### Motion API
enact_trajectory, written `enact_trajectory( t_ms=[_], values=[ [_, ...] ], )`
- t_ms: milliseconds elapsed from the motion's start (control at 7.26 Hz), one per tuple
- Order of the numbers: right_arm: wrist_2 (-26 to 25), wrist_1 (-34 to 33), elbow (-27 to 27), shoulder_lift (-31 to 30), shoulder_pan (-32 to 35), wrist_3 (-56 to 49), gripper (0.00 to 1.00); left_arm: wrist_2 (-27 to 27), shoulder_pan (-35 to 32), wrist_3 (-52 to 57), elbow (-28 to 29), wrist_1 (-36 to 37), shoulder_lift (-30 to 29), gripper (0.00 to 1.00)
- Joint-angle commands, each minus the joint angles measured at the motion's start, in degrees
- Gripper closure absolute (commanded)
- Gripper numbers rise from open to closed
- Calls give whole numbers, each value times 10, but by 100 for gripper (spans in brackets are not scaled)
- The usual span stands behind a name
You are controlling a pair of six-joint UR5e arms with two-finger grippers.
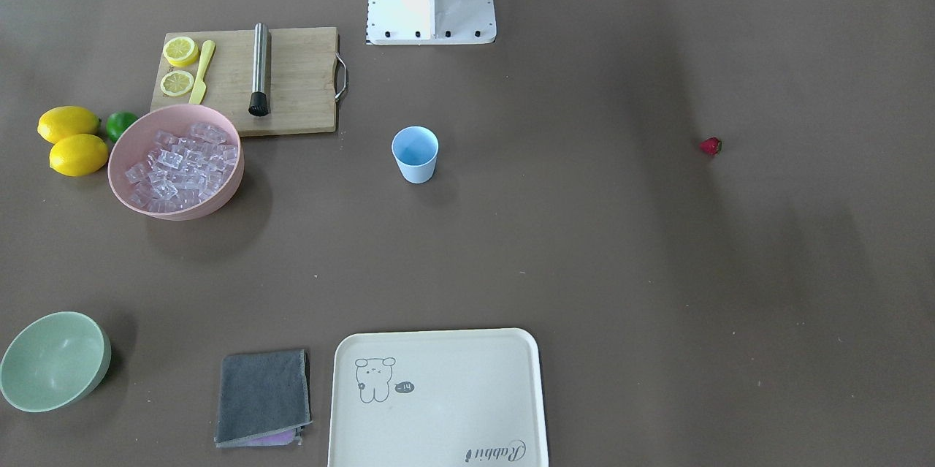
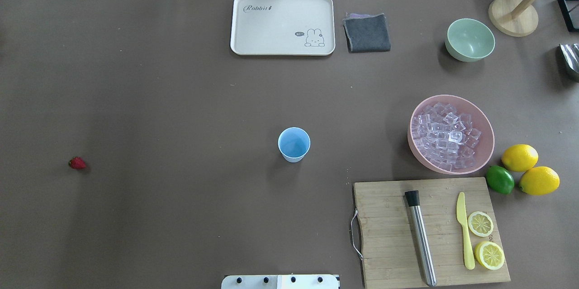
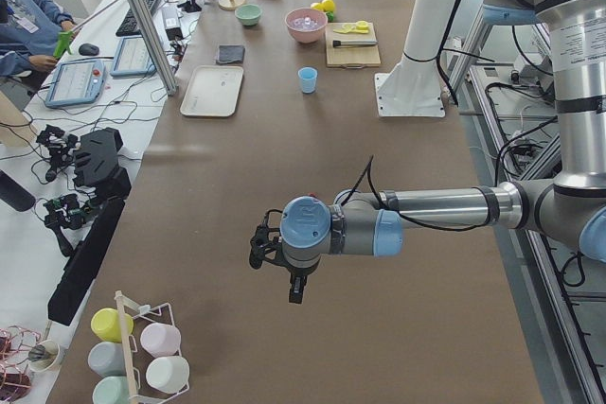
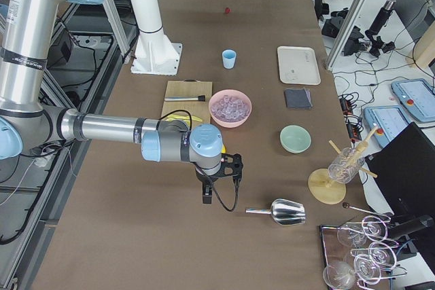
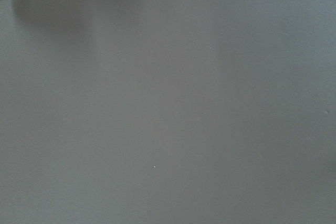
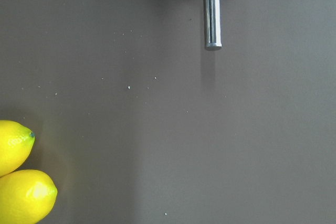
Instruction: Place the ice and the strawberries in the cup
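The small light-blue plastic cup point(image 2: 294, 144) stands upright near the middle of the brown table, mouth up. The single small red strawberry point(image 2: 77, 163) lies on the bare table well apart from it, toward the robot's left. The clear ice cubes point(image 2: 445, 137) are heaped in a large pink bowl point(image 2: 420, 160) on the cup's other side, near a wooden cutting board point(image 2: 389, 225). The left gripper point(image 3: 267, 245) and right gripper point(image 4: 217, 174) hang over opposite table ends; whether their jaws are apart or together cannot be told.
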Motion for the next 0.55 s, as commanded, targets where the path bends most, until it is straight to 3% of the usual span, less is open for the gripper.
enact_trajectory(
  t_ms=[0,413],
  values=[
    [0,1,0,0,0,0,0,0,1,1,0,0,2,2],
    [0,2,2,3,0,4,0,-2,1,1,0,-7,0,2]
  ],
)
